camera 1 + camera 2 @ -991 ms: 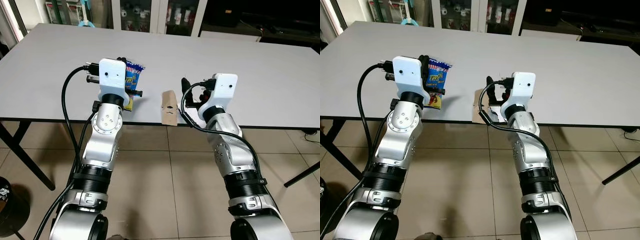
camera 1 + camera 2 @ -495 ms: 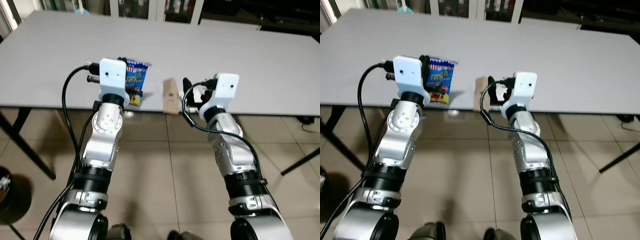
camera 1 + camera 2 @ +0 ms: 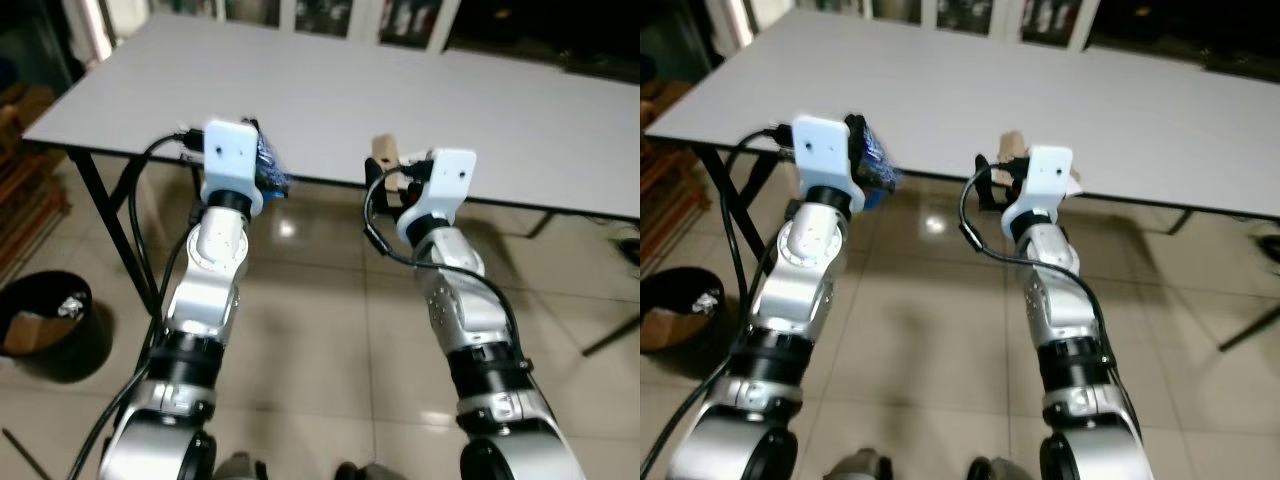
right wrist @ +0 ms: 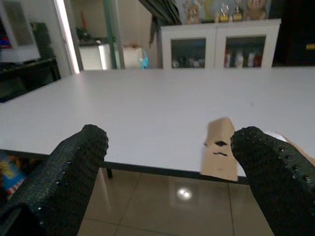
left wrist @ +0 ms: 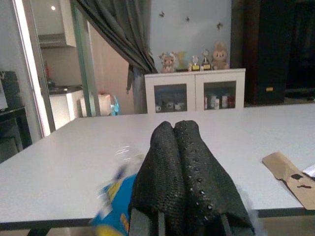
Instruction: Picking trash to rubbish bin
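The view has swung left, revealing the round black rubbish bin. The left gripper, clamped on the blue crinkly snack packet, should stay clamped until over it; the right gripper is spread apart.

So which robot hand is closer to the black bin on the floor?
Left. The left gripper, shut on the snack packet, hangs nearer the rubbish bin, which stands down to its left. The right gripper is farther right, by the brown paper.

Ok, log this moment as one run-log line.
left gripper: shut on snack packet | right gripper: open | brown paper: on table edge | bin: floor, robot's left
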`<state>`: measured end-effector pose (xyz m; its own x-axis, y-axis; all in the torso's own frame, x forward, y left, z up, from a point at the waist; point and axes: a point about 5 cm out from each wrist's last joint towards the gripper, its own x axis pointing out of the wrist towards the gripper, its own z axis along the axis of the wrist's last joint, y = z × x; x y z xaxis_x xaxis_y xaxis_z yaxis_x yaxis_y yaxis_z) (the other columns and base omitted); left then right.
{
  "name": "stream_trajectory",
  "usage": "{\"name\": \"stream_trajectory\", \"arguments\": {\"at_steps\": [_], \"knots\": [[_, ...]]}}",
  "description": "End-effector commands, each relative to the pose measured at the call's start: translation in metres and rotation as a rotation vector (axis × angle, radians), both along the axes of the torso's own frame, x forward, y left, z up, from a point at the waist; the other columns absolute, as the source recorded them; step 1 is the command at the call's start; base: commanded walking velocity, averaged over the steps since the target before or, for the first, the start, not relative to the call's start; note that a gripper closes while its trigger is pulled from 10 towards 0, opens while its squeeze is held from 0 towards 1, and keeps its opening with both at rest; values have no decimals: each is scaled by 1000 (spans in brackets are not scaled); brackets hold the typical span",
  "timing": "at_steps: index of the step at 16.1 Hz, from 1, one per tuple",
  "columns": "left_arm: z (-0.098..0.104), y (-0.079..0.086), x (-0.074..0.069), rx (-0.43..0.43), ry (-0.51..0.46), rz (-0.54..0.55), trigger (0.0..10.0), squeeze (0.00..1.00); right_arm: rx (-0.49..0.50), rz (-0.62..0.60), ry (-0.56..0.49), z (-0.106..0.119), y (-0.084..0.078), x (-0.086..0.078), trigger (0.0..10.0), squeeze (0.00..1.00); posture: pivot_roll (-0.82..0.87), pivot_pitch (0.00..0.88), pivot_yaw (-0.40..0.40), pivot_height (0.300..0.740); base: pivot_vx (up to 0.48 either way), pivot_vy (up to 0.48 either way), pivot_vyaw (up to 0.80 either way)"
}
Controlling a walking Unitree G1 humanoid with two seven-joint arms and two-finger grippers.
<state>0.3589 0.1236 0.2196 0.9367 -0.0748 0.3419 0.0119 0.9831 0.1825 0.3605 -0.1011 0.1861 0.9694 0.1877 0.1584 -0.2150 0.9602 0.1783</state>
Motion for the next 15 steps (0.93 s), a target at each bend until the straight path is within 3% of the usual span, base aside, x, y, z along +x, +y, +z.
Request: {"name": "stream_trajectory", "arguments": {"at_steps": [1,6,9,12,13,15], "knots": [[1,-6,-1,2,2,-24,10000,0,2,-20,1,-1,-7,-1,10000,0,-30,50,-99,740,-266,0,0],[-2,-6,0,2,10,-21,10000,0,0,-20,7,-3,-8,-1,10000,0,-31,53,-99,740,-50,0,0],[-18,-3,2,-1,93,-11,10000,0,-11,-20,33,-11,-10,-1,10000,0,-32,53,-98,740,0,0,0],[-55,10,2,-22,243,-6,10000,0,-57,-26,134,-41,-22,-3,10000,0,-33,53,-100,740,0,0,0],[-77,20,0,-35,327,4,10000,0,-82,-23,204,-61,-29,-6,10000,0,-32,55,-101,740,0,0,0],[-122,37,-10,34,508,24,10000,0,-128,-28,344,-101,-41,-17,10000,0,-31,56,-104,740,0,0,0]]}}
